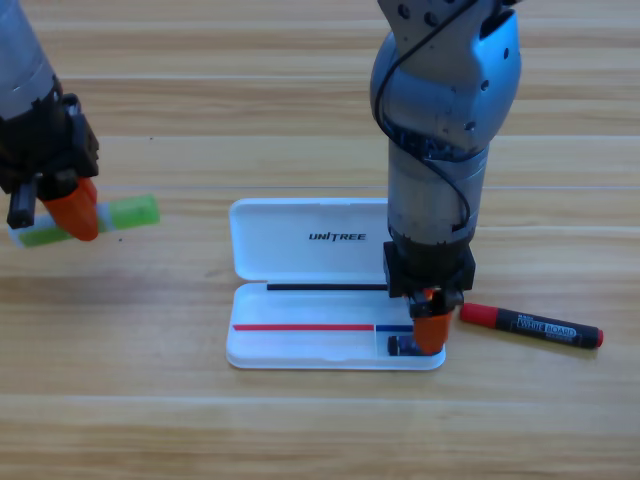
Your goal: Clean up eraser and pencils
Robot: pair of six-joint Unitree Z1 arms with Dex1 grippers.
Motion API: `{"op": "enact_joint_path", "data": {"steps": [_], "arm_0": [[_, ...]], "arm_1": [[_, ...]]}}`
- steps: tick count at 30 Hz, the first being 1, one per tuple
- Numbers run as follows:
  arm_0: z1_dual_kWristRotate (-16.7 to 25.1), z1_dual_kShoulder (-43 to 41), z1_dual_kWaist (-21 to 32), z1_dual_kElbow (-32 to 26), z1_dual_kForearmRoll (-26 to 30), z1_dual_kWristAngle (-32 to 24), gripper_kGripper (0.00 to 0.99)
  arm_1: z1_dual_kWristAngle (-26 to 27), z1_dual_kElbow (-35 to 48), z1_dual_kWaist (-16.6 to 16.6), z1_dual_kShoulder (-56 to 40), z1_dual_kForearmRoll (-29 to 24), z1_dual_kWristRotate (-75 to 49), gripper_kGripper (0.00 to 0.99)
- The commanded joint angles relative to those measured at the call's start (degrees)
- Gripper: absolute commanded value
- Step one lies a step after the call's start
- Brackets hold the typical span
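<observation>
The light green pen (130,212) is held by my left gripper above the table at the left, its whitish end toward the picture's edge. My left gripper (72,212) comes down across its middle and covers that part. The white case (300,240) lies open at centre. My right gripper (428,335) points down into the lower half's right end. The small dark eraser (400,346) shows there, right against the gripper's tip. The red-capped black marker (530,326) lies on the table just right of the case, apart from both grippers.
The right arm's grey body (440,120) stands over the case's right side and hides part of the lid. Bare wooden table (300,430) runs along the front.
</observation>
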Motion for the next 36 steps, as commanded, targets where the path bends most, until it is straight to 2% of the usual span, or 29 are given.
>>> {"op": "enact_joint_path", "data": {"steps": [1,4,8,14,20,25,28,36], "arm_0": [[0.3,1.7,-1.6,1.0,0.5,-0.8,0.0],[-0.1,1.8,-2.4,0.9,0.5,-0.8,0.0],[-1.1,1.8,-4.3,-0.4,0.9,-0.6,0.0],[-2.6,2.8,-7.0,-5.0,4.0,-0.6,0.0],[-4.6,4.7,-10.3,-8.9,6.1,-0.6,0.0],[-5.9,7.4,-13.6,-11.9,6.8,-0.4,0.0],[-6.7,9.7,-15.6,-13.6,6.9,-0.4,0.0],[-8.3,15.9,-20.4,-17.3,6.9,-0.3,0.0]], "arm_1": [[1.0,0.2,1.7,2.9,1.1,0.3,0.753],[1.5,1.4,1.7,-0.3,1.6,0.3,0.769],[2.4,6.4,1.3,-9.0,2.1,0.3,0.776],[2.2,13.9,-3.0,-17.7,1.9,0.9,0.778],[1.6,19.4,-9.8,-16.3,-2.5,1.7,0.776],[0.7,22.9,-15.3,-11.5,-11.6,1.4,0.776],[1.2,24.8,-16.4,-10.5,-15.2,1.4,0.778],[2.1,25.8,-16.7,-7.3,-17.3,0.9,0.775]]}}
